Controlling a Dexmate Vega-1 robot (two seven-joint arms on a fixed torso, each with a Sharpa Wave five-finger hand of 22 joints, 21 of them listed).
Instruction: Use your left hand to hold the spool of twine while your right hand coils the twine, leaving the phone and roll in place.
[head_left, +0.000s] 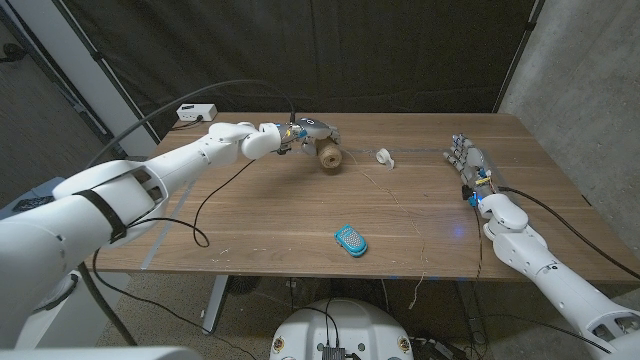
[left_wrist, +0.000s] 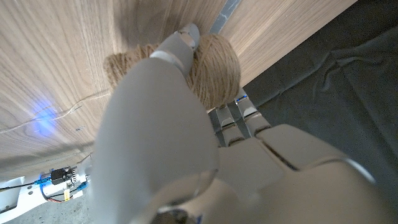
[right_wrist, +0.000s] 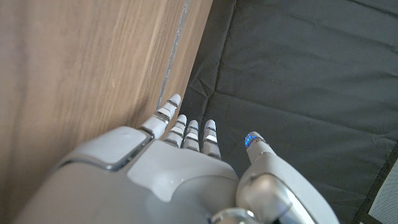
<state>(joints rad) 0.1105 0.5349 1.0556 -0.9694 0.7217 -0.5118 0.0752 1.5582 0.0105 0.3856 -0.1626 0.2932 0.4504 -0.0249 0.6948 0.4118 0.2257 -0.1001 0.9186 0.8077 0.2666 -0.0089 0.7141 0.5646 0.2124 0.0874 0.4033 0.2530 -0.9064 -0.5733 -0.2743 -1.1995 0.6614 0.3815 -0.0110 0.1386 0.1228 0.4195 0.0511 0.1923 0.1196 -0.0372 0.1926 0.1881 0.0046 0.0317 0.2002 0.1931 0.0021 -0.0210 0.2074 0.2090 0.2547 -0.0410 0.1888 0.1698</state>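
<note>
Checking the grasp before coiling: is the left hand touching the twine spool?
Touching. The left wrist view shows the left hand with fingers wrapped against the twine spool.

The left hand (left_wrist: 186, 143) hides much of the spool (left_wrist: 214, 65); its grip seems unclear.

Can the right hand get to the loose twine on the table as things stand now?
Probably yes. The right hand waits open near the table's right edge, and the twine strand runs over bare wood between it and the spool. Only a small white object lies between.

Tan twine spool (head_left: 329, 155); turquoise phone (head_left: 351, 240).
</note>
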